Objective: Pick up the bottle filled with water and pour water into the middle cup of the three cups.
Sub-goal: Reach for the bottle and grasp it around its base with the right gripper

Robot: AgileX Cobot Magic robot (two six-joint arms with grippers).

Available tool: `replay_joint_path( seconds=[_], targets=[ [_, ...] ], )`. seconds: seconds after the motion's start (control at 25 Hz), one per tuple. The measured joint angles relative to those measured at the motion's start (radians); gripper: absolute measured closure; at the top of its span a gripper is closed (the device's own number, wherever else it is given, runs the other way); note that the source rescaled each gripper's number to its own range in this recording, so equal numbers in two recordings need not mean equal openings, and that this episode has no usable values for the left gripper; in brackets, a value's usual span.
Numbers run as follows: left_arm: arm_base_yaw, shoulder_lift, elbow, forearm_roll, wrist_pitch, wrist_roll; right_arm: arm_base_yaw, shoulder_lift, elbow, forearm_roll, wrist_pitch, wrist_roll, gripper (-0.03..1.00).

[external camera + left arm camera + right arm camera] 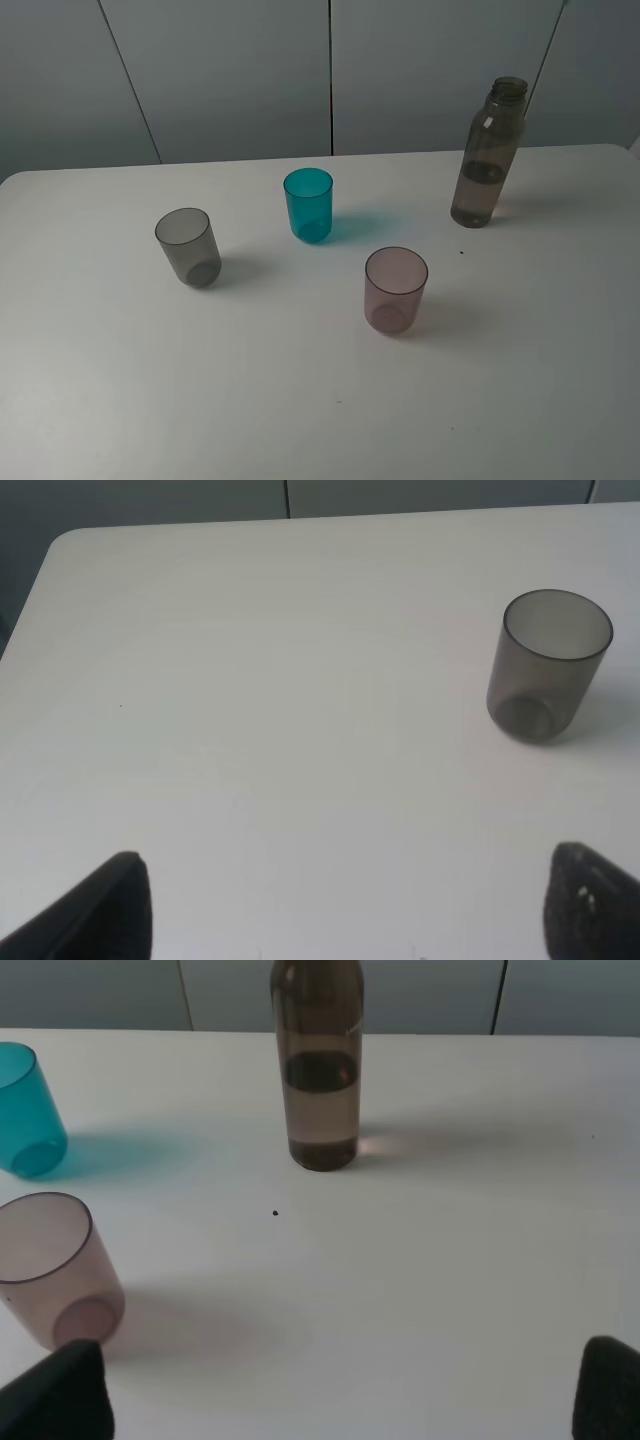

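The bottle is smoky brown-grey. The left cup is smoky grey, the middle cup teal, the near cup pinkish-mauve; all 3 translucent. The table is plain white.

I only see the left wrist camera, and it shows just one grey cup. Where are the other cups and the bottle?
Observer: In the high camera, the teal cup stands to the right of the grey cup and farther back.
Child: And the pink one?
Observer: The pinkish cup stands nearest the front, right of the teal one.
Child: And the bottle?
Observer: The bottle stands upright at the far right, with no gripper on it.
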Motion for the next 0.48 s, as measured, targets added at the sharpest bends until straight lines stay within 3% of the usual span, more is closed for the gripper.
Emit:
replay_joint_path(
  seconds=[0.32,0.48],
  targets=[
    [0.000,0.000,0.000,0.000,0.000,0.000,0.000,0.003,0.000,0.000,0.006,0.000,-0.03],
    [0.000,0.000,0.000,0.000,0.000,0.000,0.000,0.112,-0.063,0.000,0.014,0.000,-0.03]
  ],
)
